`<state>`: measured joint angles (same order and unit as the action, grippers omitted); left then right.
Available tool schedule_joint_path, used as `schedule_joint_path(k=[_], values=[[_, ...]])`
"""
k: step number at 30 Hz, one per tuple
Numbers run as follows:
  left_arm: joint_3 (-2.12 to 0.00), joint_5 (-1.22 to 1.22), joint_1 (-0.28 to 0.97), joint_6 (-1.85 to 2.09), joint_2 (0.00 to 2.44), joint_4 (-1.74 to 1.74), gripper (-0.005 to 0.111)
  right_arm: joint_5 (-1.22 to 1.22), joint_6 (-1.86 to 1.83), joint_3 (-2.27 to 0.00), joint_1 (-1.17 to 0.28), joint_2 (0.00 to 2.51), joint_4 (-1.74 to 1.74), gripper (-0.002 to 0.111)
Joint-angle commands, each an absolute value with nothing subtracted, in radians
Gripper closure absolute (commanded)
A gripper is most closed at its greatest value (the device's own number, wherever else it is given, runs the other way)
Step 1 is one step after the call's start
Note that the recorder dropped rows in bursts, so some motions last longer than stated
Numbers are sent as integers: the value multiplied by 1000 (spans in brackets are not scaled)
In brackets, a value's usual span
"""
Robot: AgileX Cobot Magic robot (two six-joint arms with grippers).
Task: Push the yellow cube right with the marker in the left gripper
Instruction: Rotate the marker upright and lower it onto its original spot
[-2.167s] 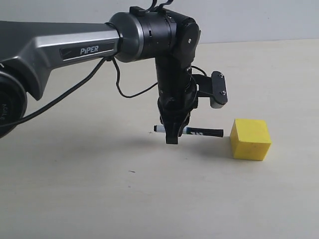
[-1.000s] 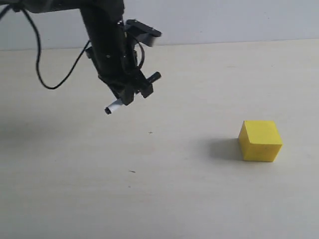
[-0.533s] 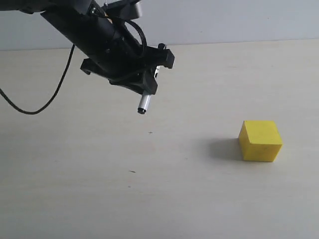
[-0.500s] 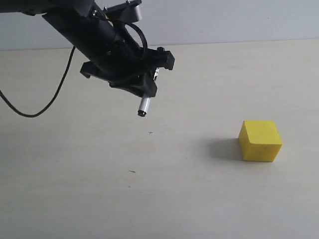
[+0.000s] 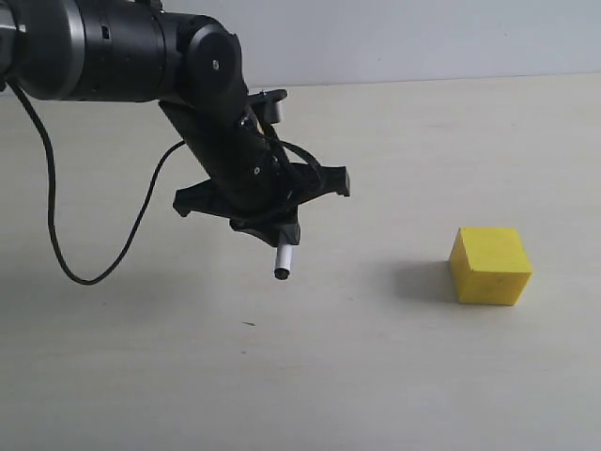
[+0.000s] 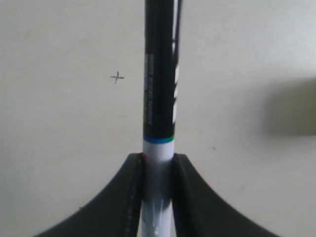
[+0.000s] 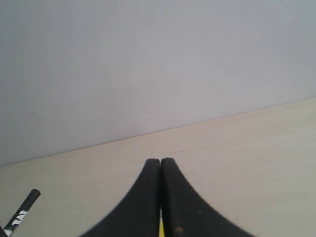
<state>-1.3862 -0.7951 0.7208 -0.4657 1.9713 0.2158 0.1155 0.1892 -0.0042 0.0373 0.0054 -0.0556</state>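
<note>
The left arm point(image 5: 113, 52) reaches in from ten o'clock, its wrist bent so the left pincer point(image 5: 272, 224) points down toward six o'clock, jaws clamped on the marker point(image 5: 283, 260). The right pincer point(image 7: 160, 165) has its jaws pressed together.

Soft, even light leaves a faint, blurred shadow on the table point(image 5: 357, 376) just left of the yellow cube point(image 5: 491, 266), while the close-up marker point(image 6: 159, 98) looks soft.

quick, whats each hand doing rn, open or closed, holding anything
left hand: closed on the marker, clamping its white barrel.
right hand: closed, its two tips touching.
</note>
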Motion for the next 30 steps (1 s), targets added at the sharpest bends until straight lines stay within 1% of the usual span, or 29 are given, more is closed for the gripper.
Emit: schedule_joint_path(k=[1, 13, 30], values=[[-1368, -779, 723, -501, 1971, 192, 107, 110, 185, 0, 43, 0, -47, 108], [-1360, -756, 721, -509, 2074, 198, 107, 110, 185, 0, 43, 0, -47, 108], [-1360, -738, 729, -585, 2100, 201, 107, 110, 185, 0, 43, 0, -49, 108]])
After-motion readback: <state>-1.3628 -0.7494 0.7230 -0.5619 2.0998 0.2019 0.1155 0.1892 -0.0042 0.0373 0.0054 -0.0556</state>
